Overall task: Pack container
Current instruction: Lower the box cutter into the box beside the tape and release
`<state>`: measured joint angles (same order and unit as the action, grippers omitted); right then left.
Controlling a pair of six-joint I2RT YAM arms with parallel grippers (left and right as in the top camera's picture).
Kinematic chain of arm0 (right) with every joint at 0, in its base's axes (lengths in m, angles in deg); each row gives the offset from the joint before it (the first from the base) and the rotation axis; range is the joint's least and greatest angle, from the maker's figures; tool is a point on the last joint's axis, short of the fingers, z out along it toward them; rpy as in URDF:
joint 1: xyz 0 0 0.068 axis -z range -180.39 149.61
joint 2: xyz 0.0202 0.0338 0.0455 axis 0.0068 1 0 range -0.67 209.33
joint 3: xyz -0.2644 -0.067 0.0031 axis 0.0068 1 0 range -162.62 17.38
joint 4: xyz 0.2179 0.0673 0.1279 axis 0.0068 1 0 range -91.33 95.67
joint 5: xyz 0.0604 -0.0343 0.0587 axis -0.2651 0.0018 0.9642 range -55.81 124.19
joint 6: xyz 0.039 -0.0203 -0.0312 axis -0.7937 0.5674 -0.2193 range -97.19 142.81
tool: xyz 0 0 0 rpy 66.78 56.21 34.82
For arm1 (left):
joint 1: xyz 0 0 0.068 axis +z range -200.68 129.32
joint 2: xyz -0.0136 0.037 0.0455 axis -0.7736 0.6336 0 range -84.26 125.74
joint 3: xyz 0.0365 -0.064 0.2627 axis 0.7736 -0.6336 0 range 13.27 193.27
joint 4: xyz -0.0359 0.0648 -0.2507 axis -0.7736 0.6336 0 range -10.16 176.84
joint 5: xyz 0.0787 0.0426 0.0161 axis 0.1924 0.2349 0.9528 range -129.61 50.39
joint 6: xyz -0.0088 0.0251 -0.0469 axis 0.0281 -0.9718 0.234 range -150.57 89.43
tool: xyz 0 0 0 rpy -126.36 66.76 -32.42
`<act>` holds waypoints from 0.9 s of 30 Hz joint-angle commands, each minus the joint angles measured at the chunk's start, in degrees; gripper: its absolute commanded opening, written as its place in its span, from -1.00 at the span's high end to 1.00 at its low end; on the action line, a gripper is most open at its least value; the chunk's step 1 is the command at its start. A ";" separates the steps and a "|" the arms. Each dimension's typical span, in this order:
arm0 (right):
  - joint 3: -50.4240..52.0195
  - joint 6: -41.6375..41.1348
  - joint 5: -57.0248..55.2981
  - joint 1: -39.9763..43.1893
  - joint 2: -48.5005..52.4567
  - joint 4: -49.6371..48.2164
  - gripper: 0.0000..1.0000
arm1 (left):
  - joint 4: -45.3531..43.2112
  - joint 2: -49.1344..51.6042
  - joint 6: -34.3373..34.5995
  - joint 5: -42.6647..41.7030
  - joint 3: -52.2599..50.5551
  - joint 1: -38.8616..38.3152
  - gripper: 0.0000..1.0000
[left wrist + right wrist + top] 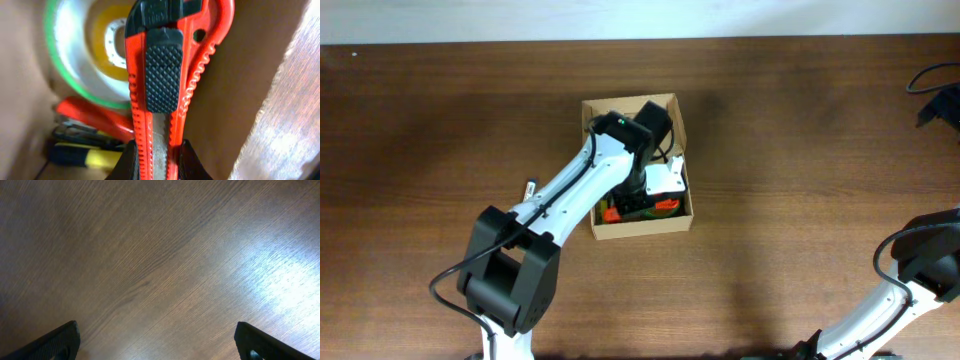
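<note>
The box (642, 229) sits open at mid-table. The left gripper (159, 161) reaches into it, fingers narrowed on a red knife (162, 75) — beyond it lie a green-rimmed tape roll (95, 50) and, blurred, what may be pens (87, 156). The right gripper (157, 342) hangs over the table (160, 255), fingers wide, holding nothing — well apart from the box.

The container (640, 229) is plain tan-brown cardboard. The cutter (160, 100) is bright orange-red, and its black slider has a fine diamond-check texture. The tape roll (80, 55) has a green rim, a pale face and a yellow core. The desk (150, 255) is dark brown with fine wood grain.
</note>
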<state>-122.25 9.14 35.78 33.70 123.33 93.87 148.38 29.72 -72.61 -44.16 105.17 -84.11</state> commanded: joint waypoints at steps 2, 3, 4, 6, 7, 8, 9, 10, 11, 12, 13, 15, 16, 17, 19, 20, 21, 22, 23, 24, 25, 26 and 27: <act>0.15 -0.07 -0.31 0.07 -1.60 -0.02 -0.99 | -1.07 -1.49 -0.94 -1.27 -1.73 -0.17 0.96; 0.15 -0.07 -0.31 0.07 -1.60 -0.02 -0.98 | -1.20 -1.49 -0.96 -1.27 -1.86 -0.17 0.96; 0.15 -0.09 -0.31 0.07 -1.60 -0.02 -0.99 | -1.31 -1.44 -0.94 -1.29 -1.97 -0.17 0.97; 0.15 -0.07 -0.31 0.07 -1.60 -0.02 -0.99 | -1.75 -1.42 -0.94 -1.29 -2.25 -0.17 0.97; 0.15 -0.07 -0.31 0.07 -1.60 -0.02 -0.98 | -2.05 -1.42 -0.94 -1.31 -2.56 -0.20 0.96; 0.15 -0.09 -0.31 0.07 -1.60 -0.02 -0.98 | -2.29 -1.42 -0.94 -1.38 -2.93 -0.20 0.96; 0.15 -0.07 -0.31 0.07 -1.60 -0.02 -0.99 | -2.67 -1.38 -0.96 -1.57 -3.45 -0.17 0.96; 0.15 -0.07 -0.31 0.07 -1.60 -0.02 -0.99 | -3.19 -1.38 -0.96 -1.66 -3.82 -0.17 0.96; 0.15 -0.07 -0.31 0.07 -1.60 -0.02 -0.99 | -3.45 -1.38 -0.94 -1.75 -4.02 -0.20 0.97; 0.15 -0.07 -0.31 0.07 -1.60 -0.02 -0.99 | -3.48 -1.38 -0.94 -1.75 -4.02 -0.20 0.96; 0.15 -0.07 -0.31 0.07 -1.60 -0.02 -0.99 | -3.48 -1.38 -0.94 -1.73 -4.02 -0.17 0.97; 0.15 -0.07 -0.31 0.07 -1.60 -0.02 -0.99 | -3.58 -1.38 -0.94 -1.75 -4.02 -0.17 0.97; 0.15 -0.07 -0.31 0.07 -1.60 -0.02 -0.98 | -3.65 -1.31 -0.94 -1.73 -4.09 -0.17 0.96; 0.15 -0.07 -0.31 0.07 -1.60 -0.02 -0.99 | -3.63 -1.20 -0.94 -1.73 -4.13 -0.17 0.96; 0.15 -0.07 -0.31 0.07 -1.60 0.00 -0.98 | -3.67 -0.76 -0.94 -1.77 -4.13 -0.20 0.96; 0.15 -0.07 -0.31 0.07 -1.60 -0.02 -0.99 | -3.65 -0.52 -0.94 -1.79 -4.13 -0.17 0.97; 0.15 -0.07 -0.31 0.07 -1.60 -0.02 -0.99 | -3.65 -0.28 -0.94 -1.90 -4.13 -0.17 0.96; 0.15 -0.07 -0.31 0.07 -1.60 0.00 -0.98 | -3.67 0.13 -0.94 -2.14 -4.13 -0.20 0.97; 0.15 -0.09 -0.31 0.07 -1.60 -0.02 -0.99 | -3.67 0.33 -0.92 -2.14 -4.13 -0.20 0.96; 0.15 -0.07 -0.31 0.07 -1.60 -0.02 -0.98 | -3.67 0.57 -0.94 -2.14 -4.13 -0.20 0.96; 0.15 -0.09 -0.31 0.07 -1.60 -0.02 -0.99 | -3.67 0.85 -0.92 -2.14 -4.13 -0.20 0.96; 0.15 -0.09 -0.31 0.07 -1.60 -0.02 -0.98 | -3.67 1.09 -0.92 -2.14 -4.13 -0.20 0.96; 0.15 -0.07 -0.31 0.07 -1.60 -0.02 -0.99 | -3.67 1.22 -0.94 -2.14 -4.13 -0.20 0.96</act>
<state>-122.25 9.10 35.78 33.70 123.33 93.87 144.88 29.76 -72.61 -44.84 101.54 -84.09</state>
